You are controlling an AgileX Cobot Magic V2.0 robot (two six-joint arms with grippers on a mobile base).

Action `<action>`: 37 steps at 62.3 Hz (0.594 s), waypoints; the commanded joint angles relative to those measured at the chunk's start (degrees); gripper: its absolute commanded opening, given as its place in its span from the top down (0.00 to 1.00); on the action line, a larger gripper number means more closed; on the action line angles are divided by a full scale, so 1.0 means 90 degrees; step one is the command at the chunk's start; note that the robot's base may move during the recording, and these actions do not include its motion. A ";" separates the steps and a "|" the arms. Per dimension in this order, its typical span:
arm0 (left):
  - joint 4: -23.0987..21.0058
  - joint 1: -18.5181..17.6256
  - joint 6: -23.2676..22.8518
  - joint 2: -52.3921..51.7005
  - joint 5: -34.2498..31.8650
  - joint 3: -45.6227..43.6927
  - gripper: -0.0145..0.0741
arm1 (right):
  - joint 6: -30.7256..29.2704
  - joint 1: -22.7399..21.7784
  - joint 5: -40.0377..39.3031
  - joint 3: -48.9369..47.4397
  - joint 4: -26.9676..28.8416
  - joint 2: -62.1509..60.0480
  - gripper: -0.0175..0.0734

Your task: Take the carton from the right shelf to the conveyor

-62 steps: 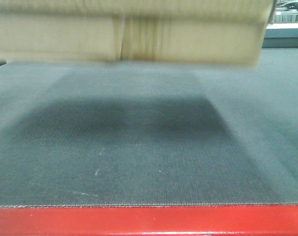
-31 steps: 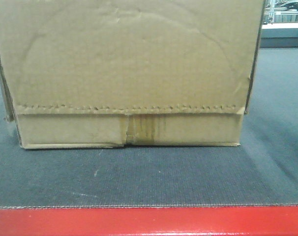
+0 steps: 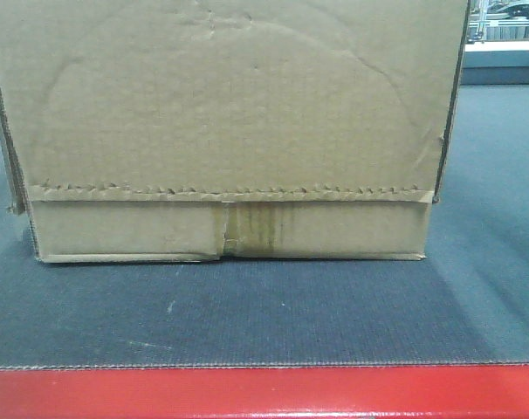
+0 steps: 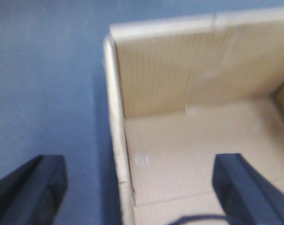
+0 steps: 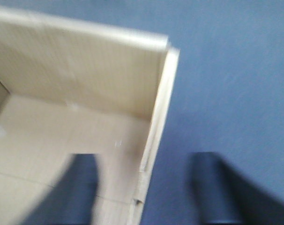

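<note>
Since two seconds ago the carton (image 3: 225, 131) has come down onto the conveyor (image 3: 264, 314), resting at 12 o'clock behind its red edge. Left gripper (image 4: 132, 180) and right gripper (image 5: 146, 187) each straddle a wall, jaws wide

Large brown corrugated cardboard carton (image 3: 230, 122) sits upright, open-topped, on dark grey textured conveyor belt (image 3: 264, 314), behind its red near edge.

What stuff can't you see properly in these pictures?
- Carton top: cut off by the front view's upper edge.
- Conveyor behind the carton: hidden by it.
- Left gripper and right gripper fingertips: blurred and cropped in the wrist views.
- Shelf: in no view.
</note>
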 commanded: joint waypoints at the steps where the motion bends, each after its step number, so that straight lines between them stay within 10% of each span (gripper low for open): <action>1: 0.0237 0.0088 0.0135 -0.0443 0.0026 0.0124 0.47 | -0.0061 -0.0029 0.0088 -0.0042 -0.0388 -0.0401 0.79; 11: 0.0125 0.0762 0.0135 -0.1147 -0.0213 0.1014 0.89 | -0.0050 -0.0396 0.0138 0.0373 -0.0587 -0.0926 0.88; 37: -0.0154 0.1622 0.0135 -0.3497 -0.2120 0.4798 0.82 | -0.0050 -0.1475 -0.1584 0.4122 -0.0428 -0.2700 0.88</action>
